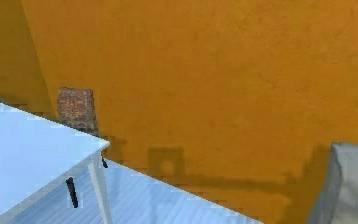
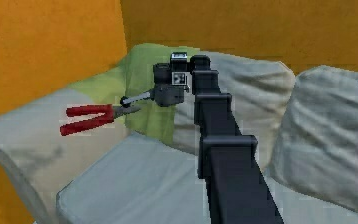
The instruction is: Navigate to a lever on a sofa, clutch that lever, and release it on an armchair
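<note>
Forward view, as I stand here: an orange wall (image 1: 217, 80) takes up nearly everything ahead and meets a pale striped floor (image 1: 162, 200) down toward six o'clock. A white table (image 1: 27, 150) juts in from eight o'clock, and its corner leg stands on that floor. Against the wall at ten o'clock, just past the table's far corner, stands a brick-patterned panel (image 1: 77, 108). A pale grey upholstered edge (image 1: 352, 185) pokes in at four o'clock; I cannot say what piece of furniture it belongs to.

On the arm side view the wall behind is orange too. A pale grey sofa (image 2: 137, 185) spreads below it, from its arm at nine o'clock to the plump back cushions (image 2: 327, 120) at three o'clock. A green throw (image 2: 137, 70) is draped over the sofa's back near twelve o'clock.

The robot's dark arm (image 2: 227, 150) rises from six o'clock across the seat and hides part of the cushions. At its far end, near the centre, sits a white marker square (image 2: 182, 65). Just toward nine o'clock from it is the gripper (image 2: 130, 102). A red-handled tool (image 2: 87, 118), shaped like pliers, meets the fingers with its metal end, and its handles point toward nine o'clock. The sofa's arm lies right behind the tool, but the claw holds the tool; it does not rest there.
</note>
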